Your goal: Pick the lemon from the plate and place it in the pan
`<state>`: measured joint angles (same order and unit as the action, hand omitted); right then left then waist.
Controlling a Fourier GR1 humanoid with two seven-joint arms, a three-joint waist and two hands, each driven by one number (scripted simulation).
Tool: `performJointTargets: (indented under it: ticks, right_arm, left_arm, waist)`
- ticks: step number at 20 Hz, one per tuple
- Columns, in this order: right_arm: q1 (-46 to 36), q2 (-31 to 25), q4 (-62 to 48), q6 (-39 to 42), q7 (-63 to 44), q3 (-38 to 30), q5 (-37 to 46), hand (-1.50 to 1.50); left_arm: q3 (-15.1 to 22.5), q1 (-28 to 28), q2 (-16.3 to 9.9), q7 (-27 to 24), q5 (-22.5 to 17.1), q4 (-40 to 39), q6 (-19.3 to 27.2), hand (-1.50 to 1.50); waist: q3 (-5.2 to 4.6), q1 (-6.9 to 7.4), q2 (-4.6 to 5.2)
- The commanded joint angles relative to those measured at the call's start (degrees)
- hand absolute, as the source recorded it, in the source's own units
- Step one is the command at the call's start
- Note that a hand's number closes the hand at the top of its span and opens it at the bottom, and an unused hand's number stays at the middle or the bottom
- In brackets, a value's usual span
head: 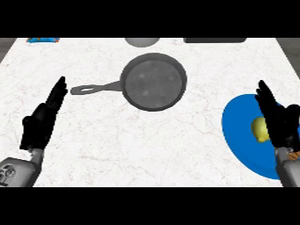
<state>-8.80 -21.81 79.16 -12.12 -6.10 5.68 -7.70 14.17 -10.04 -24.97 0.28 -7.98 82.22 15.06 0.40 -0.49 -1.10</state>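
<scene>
Pan (154, 81) on white worktop (113, 140), dark, round, handle pointing left. Blue plate (239, 132) right of pan and nearer the robot, apart from it. Lemon (261, 129) on plate, yellow, partly hidden behind right robot hand (281, 121). Right robot hand over plate just beside lemon, fingers straight, released, grasping nothing. Left robot hand (43, 118) left of pan, near handle's end but apart, fingers straight and up, released, resting. Grey round object (142, 41) beyond pan at worktop's far edge.
</scene>
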Motion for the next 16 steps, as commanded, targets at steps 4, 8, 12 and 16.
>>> performJointTargets:
  ticks: [4, 8, 12, 16]
  right_arm:
    - [-2.56, -1.72, 12.00, 1.75, 16.55, -0.87, 2.59, -1.50]
    - [0.04, -14.13, 7.25, -8.31, 16.62, -8.34, 17.37, 1.50]
    - [1.89, 7.28, 15.71, -20.45, 32.53, -18.15, 1.26, 1.50]
    - [17.91, 10.87, 19.78, -13.70, 53.31, -17.40, 0.63, -1.50]
  left_arm:
    - [-5.16, 4.25, -4.71, 4.53, 0.23, -4.61, 1.64, 0.00]
    - [-6.25, 5.66, -4.95, 6.69, -0.49, -6.49, 2.64, 0.00]
    - [-8.78, 7.44, -5.48, 8.54, -2.75, -8.67, 2.44, 0.00]
    - [-9.72, 7.02, -7.76, 10.61, -3.73, -7.59, -0.23, 0.00]
  waist:
    - [-0.34, 0.47, 0.51]
    - [-2.33, -4.84, 0.94]
    - [0.22, -3.60, 0.23]
    - [-0.13, -2.19, 0.60]
